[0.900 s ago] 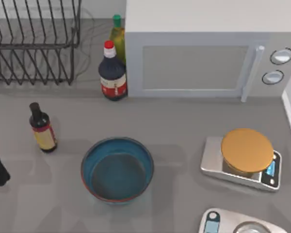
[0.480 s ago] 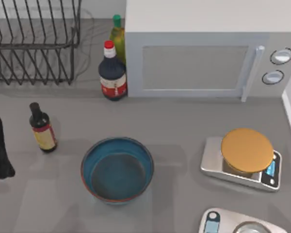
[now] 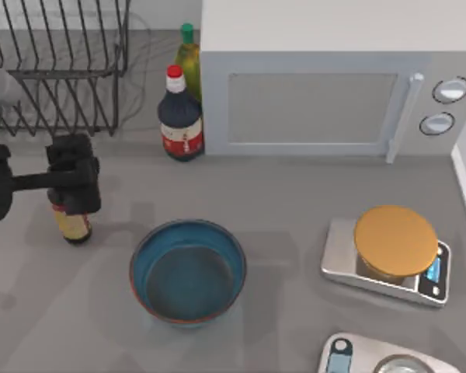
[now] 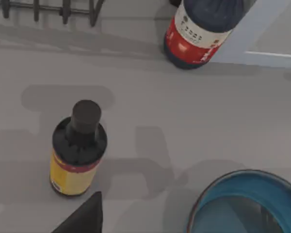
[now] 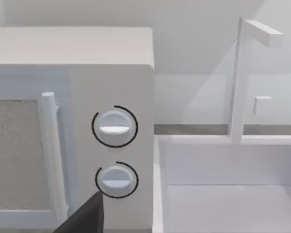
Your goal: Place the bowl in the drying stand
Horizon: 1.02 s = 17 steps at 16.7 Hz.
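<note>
One bowl [image 3: 188,270], three bottles, two scales and one drying stand [image 3: 54,70] share the table as the left gripper [image 3: 74,185], jaw width indiscernible, hovers over the small bottle [image 3: 71,221].

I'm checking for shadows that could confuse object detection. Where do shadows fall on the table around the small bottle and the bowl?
Top view: soft grey arm shadows streak the table beside the small bottle and the bowl. Left wrist view: blocky shadows lie behind the small bottle and toward the bowl's rim; no glare.
</note>
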Each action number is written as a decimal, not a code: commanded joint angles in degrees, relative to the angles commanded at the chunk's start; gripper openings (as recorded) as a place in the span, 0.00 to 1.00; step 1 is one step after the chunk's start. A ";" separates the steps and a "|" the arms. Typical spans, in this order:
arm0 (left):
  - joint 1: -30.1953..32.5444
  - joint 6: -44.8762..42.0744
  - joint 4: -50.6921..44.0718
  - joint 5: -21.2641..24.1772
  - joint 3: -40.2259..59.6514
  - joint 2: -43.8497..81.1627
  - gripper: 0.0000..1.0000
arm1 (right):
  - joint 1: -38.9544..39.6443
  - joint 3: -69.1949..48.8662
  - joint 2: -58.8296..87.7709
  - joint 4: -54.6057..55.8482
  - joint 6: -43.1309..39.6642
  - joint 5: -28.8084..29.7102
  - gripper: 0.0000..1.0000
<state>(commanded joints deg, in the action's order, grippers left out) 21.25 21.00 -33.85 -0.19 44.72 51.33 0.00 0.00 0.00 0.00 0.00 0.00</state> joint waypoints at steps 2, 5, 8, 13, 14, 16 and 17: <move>4.74 4.48 -7.89 -0.03 9.74 13.14 1.00 | 0.00 0.00 0.00 0.00 0.00 0.00 1.00; 11.57 10.96 -19.00 0.02 23.68 31.48 1.00 | 0.00 0.00 0.00 0.00 0.00 0.00 1.00; 17.59 16.69 -28.29 0.17 35.86 45.87 1.00 | 0.00 0.00 0.00 0.00 0.00 0.00 1.00; 24.49 23.27 -37.97 0.31 51.16 60.86 1.00 | 0.00 0.00 0.00 0.00 0.00 0.00 1.00; 25.25 23.99 -38.95 0.31 52.96 62.59 1.00 | 0.00 0.00 0.00 0.00 0.00 0.00 1.00; 26.01 24.72 -39.90 0.30 54.76 64.37 1.00 | 0.00 0.00 0.00 0.00 0.00 0.00 1.00; 26.02 24.73 -39.92 0.30 54.80 64.40 1.00 | 0.00 0.00 0.00 0.00 0.00 0.00 1.00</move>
<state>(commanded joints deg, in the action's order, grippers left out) 47.27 45.73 -73.77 0.10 99.52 115.73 0.00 0.00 0.00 0.00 0.00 0.00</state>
